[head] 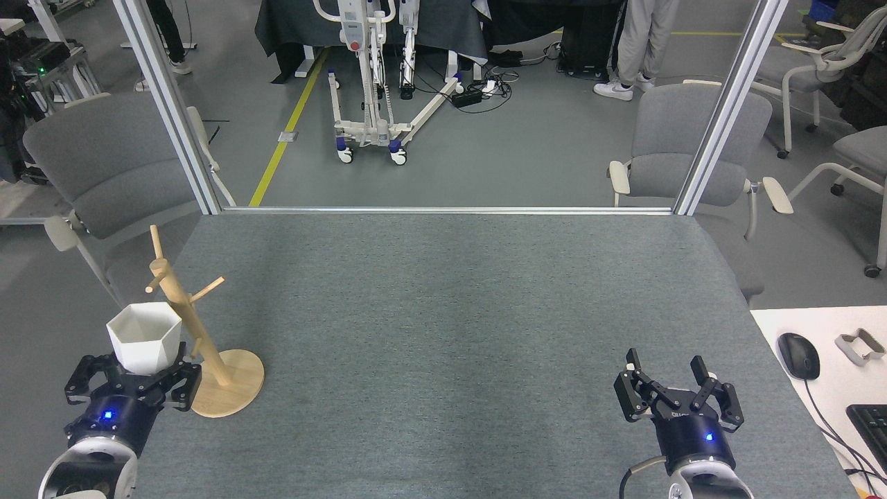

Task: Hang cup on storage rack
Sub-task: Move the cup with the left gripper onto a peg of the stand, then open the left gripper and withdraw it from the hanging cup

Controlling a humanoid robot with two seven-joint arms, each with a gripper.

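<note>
One white cup (144, 335), one wooden storage rack (201, 333), and two hands: left hand (132, 378), right hand (675, 388). On the side bench (824, 409), one mouse (797, 355), one keyboard (870, 428). Beyond, four grey chairs.

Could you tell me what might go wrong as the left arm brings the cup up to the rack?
The cup sits in the left gripper right against the pole of the storage rack, so a further push could tip the light rack. The lower peg is hidden behind the cup, so it may miss.
</note>
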